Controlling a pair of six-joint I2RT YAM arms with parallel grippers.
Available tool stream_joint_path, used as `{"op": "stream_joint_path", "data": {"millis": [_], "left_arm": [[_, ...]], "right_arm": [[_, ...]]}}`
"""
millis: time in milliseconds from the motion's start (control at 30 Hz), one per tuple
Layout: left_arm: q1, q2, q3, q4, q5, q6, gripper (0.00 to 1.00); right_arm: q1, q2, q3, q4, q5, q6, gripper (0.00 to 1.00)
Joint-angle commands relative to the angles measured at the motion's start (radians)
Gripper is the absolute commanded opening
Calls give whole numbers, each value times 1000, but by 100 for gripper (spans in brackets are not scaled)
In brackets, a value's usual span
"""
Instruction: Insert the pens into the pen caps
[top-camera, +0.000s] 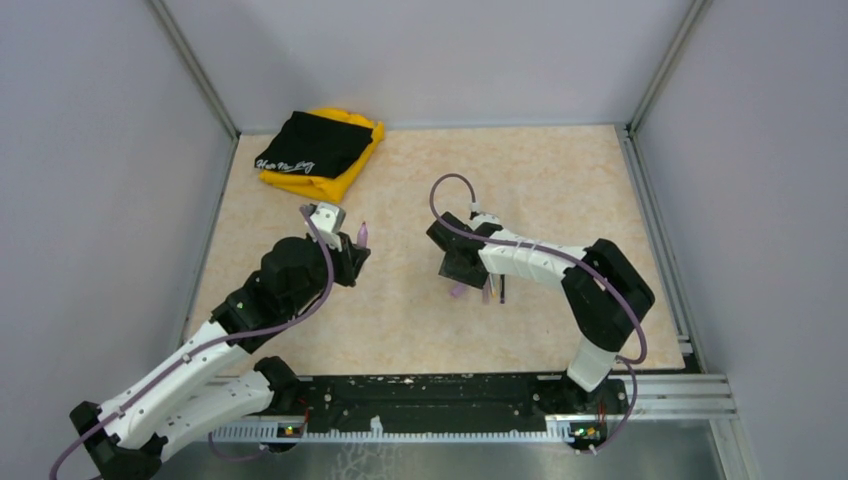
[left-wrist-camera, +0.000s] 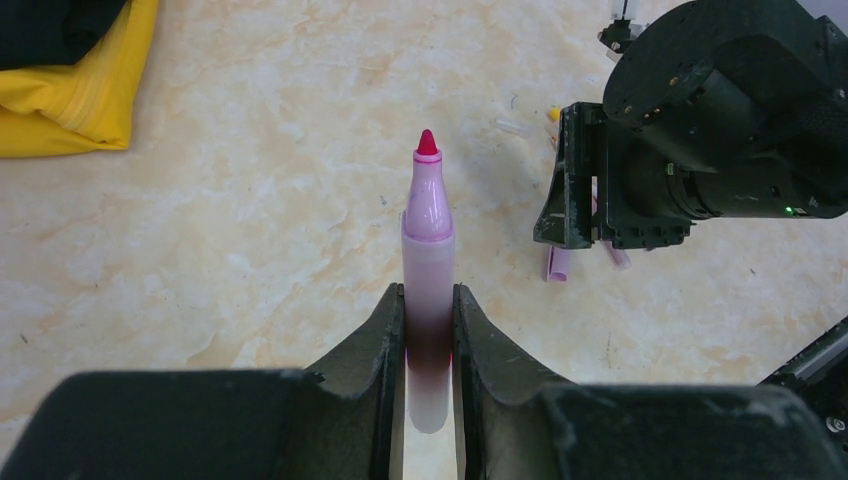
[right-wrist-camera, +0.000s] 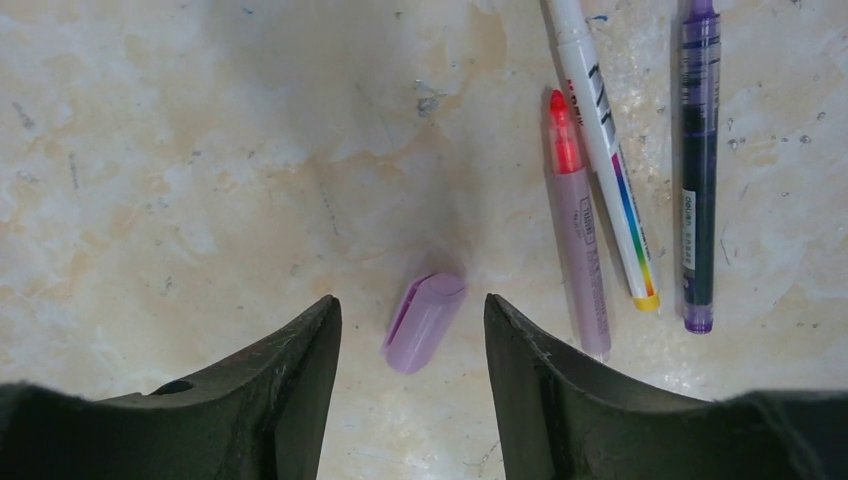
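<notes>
**Lilac pen clamped on the left, lilac cap between spread fingers on the right**

Left side: clamps a translucent lilac felt-tip pen (left-wrist-camera: 428, 240) low on its barrel, with the left gripper (left-wrist-camera: 429, 330) pressed together on both sides. Holds it tip-up above the beige marbled desk (top-camera: 520, 180), magenta nib bare and pointing away from the wrist camera.

Right side: hangs low over the desk with the right gripper (right-wrist-camera: 410, 305) spread apart. Frames a short lilac plastic pen cap (right-wrist-camera: 424, 322), which lies on its side in the gap and touches neither finger.

Just right of the cap, on the desk, roughly parallel:
- a pinkish pen (right-wrist-camera: 582, 270) with a bare red-orange nib and faint barrel print, not legible;
- close beside it, a white pen (right-wrist-camera: 600, 130) with red lettering, black marks and a rainbow strip ending in an orange-yellow band, wording unreadable;
- slightly apart, a dark purple-black pen (right-wrist-camera: 698, 150) with a pale label of small print, too fine to make out.

Far left corner of the desk: a black cloth (top-camera: 312, 145) on a yellow cloth (top-camera: 345, 178). Shows white script lettering on the black one, too small to read.
</notes>
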Motion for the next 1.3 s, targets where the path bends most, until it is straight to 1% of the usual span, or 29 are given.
{"op": "stream_joint_path", "data": {"millis": [0, 300, 700, 900, 1100, 1200, 1267], "left_arm": [[1, 3, 17, 3, 2, 15, 0], [4, 14, 16, 10, -2, 23, 0], [4, 25, 14, 11, -16, 34, 0], [5, 30, 15, 9, -24, 38, 0], [5, 25, 12, 17, -8, 42, 0], [5, 24, 10, 23, 16, 47, 0], [5, 22, 7, 28, 28, 51, 0]], "right_arm": [[-25, 30, -32, 64, -32, -15, 54], [-30, 93, -20, 75, -78, -54, 52], [-17, 61, -40, 61, -139, -108, 49], [-7, 39, -54, 45, -135, -121, 43], [-7, 35, -65, 35, -95, -140, 34], [-6, 18, -86, 67, -96, -164, 30], [-7, -25, -118, 113, -106, -188, 28]]}}
